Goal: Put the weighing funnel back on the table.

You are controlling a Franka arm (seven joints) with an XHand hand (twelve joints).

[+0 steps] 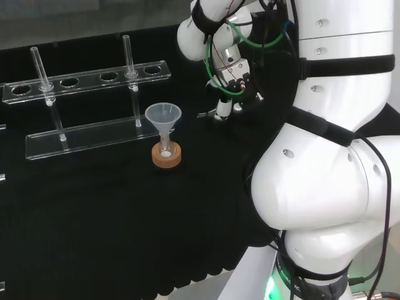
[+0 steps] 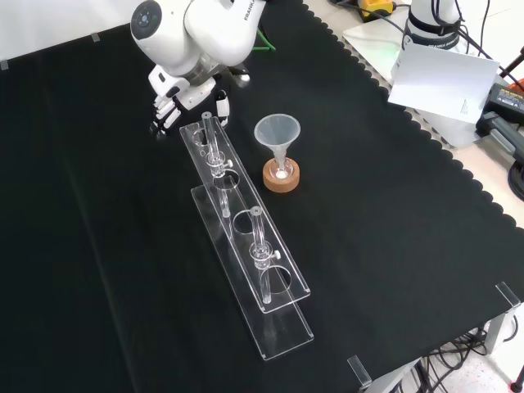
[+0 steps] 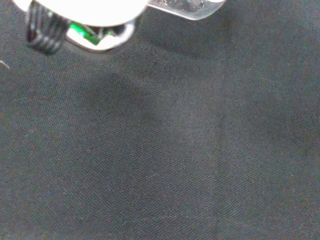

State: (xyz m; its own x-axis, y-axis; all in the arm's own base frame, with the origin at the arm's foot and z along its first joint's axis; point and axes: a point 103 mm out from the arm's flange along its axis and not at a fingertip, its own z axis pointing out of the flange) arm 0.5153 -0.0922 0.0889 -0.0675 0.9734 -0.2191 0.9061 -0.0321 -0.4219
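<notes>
Fingers open beside the weighing funnel, low over the cloth

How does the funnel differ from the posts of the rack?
The funnel flares into a wide cone; the rack's posts are slim straight cylinders. The funnel stands in a small flask on a cork ring; the posts are part of the clear rack. Both are clear and stand upright.
</notes>
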